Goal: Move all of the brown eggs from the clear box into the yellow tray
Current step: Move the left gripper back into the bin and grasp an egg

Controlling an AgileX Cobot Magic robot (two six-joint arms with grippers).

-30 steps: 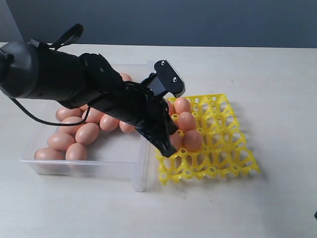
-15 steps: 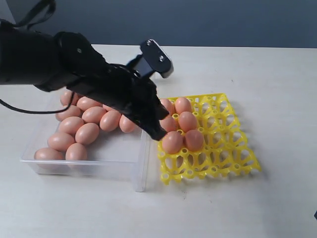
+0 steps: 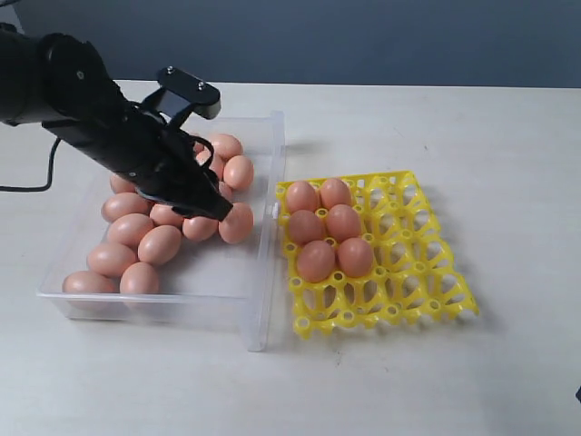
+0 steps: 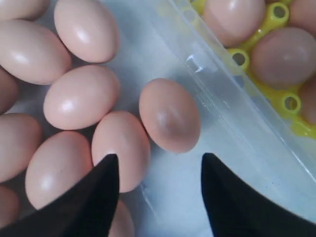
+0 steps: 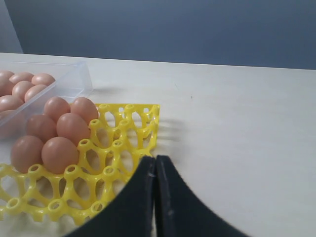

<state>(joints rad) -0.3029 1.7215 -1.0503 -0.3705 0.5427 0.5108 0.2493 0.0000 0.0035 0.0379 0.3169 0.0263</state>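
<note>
Several brown eggs lie in the clear box on the left. Several more eggs sit in the left cups of the yellow tray. My left gripper hangs low over the box's right part, open and empty. In the left wrist view its fingertips straddle bare box floor, with one egg just beyond the gap and another egg beside one tip. My right gripper is shut on nothing, above the table by the tray's near edge.
The box's right wall runs between the loose eggs and the tray. The tray's right and front cups hold nothing. Bare light tabletop lies right of and behind the tray.
The left arm swung from over the tray back left to the clear box. Its jaws now stand open.
</note>
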